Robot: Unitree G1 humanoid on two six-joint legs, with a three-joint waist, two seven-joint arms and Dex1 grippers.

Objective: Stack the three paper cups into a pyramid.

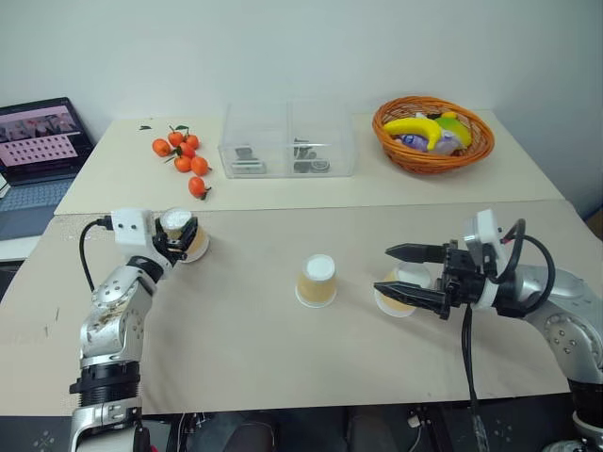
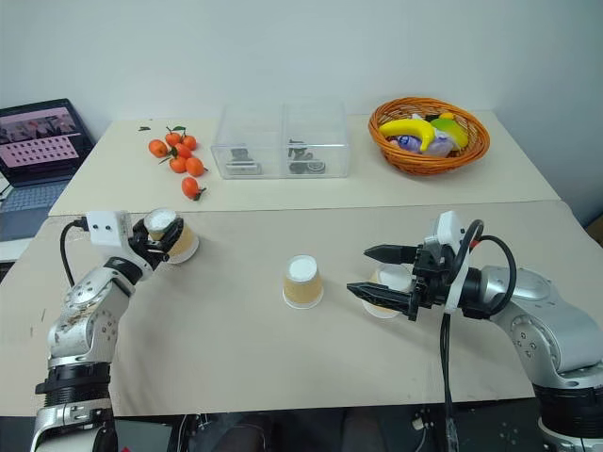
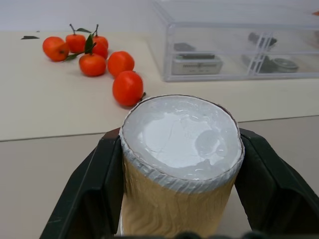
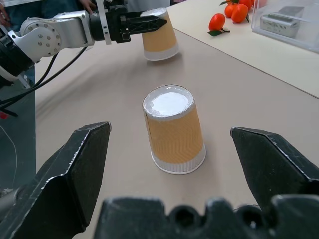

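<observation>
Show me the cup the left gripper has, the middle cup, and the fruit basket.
Gripped cup (image 3: 174,199), left wrist view, tan side wall.
Middle cup (image 4: 174,132), right wrist view, tan side.
Fruit basket (image 1: 433,162), left eye view, front woven wall.

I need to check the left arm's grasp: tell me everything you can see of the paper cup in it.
The tan-orange tapered paper cup is upside down, its white base up and dented. The left gripper is shut on it, one black finger pressing each side. It sits at the beige table's left, slightly tilted; whether its rim touches the table is unclear.
</observation>
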